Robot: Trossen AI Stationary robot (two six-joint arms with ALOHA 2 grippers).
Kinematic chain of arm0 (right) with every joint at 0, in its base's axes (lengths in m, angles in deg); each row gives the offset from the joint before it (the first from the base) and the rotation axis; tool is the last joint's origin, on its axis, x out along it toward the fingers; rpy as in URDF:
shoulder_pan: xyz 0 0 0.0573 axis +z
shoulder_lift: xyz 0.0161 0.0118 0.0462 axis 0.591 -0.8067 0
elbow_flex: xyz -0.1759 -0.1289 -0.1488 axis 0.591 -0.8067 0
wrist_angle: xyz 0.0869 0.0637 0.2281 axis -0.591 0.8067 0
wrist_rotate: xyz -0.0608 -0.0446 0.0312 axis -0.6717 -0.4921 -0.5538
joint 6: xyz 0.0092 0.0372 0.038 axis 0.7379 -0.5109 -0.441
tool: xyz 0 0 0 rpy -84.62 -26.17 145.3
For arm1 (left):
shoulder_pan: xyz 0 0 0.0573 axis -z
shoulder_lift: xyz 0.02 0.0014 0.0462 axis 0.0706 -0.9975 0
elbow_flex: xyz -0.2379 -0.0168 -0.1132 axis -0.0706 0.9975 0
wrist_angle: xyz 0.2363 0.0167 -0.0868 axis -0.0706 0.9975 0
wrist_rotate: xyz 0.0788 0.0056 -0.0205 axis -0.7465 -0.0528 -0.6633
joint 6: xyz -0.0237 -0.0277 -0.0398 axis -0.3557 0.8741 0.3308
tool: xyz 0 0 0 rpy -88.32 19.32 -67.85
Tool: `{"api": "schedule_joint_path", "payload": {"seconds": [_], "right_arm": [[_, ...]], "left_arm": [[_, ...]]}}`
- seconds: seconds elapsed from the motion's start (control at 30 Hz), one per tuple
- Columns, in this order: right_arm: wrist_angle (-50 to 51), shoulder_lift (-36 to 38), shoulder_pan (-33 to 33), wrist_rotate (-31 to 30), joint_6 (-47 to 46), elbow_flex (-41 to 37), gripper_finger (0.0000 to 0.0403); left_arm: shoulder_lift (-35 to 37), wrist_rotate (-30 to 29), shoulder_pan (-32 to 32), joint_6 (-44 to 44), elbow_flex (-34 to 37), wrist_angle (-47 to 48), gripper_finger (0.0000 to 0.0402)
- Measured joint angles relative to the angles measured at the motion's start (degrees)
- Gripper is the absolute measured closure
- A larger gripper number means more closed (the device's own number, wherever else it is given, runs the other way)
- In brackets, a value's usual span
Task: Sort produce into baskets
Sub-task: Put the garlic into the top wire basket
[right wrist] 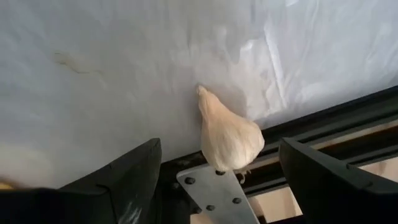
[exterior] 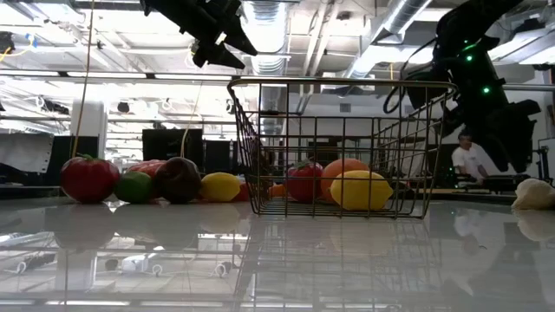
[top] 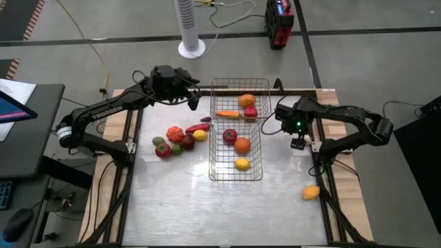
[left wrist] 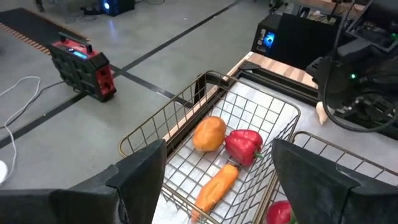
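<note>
Two wire baskets stand mid-table, end to end. The far basket (top: pixel 265 88) holds an orange, a red pepper (left wrist: pixel 244 146) and a carrot (left wrist: pixel 214 185). The near basket (top: pixel 215 169) holds a red piece, an orange and a lemon (exterior: pixel 360 189). More produce (top: pixel 178 138) lies in a heap on the table left of the baskets. My left gripper (top: pixel 195 100) hangs open and empty above the far basket's left rim. My right gripper (top: pixel 298 142) points down, open, at the table's right edge. Its fingers stand on either side of a pale garlic bulb (right wrist: pixel 227 137) below them without touching it.
The garlic lies right against the table's black frame rail (right wrist: pixel 329 121), beside a metal bracket (right wrist: pixel 208 190). A yellow-orange piece (top: pixel 311 193) lies alone at the near right. On the floor beyond the table stand a white fan (top: pixel 191 27) and a red device (top: pixel 279 24).
</note>
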Motion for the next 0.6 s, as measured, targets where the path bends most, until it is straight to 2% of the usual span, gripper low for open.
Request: {"api": "schedule_joint_path", "payload": {"seconds": [0.1,0.23,0.4,0.6], "right_arm": [[1.5,0.0,-0.5,1.2,-0.6,2.7,0.0053],[3.0,2.7,0.6,6.7,-4.2,9.2,0.0053],[-1.0,14.0,0.3,10.5,-9.4,14.9,0.0053],[-4.6,29.5,-1.4,9.0,-13.9,15.1,0.0053]], "left_arm": [[0.0,0.0,0.0,0.0,0.0,0.2,0.0123],[0.0,0.0,0.0,0.5,0.0,0.1,0.0123],[0.0,0.0,0.0,1.1,0.0,0.3,0.0123],[0.0,0.0,0.0,1.2,0.0,0.6,0.0123]]}}
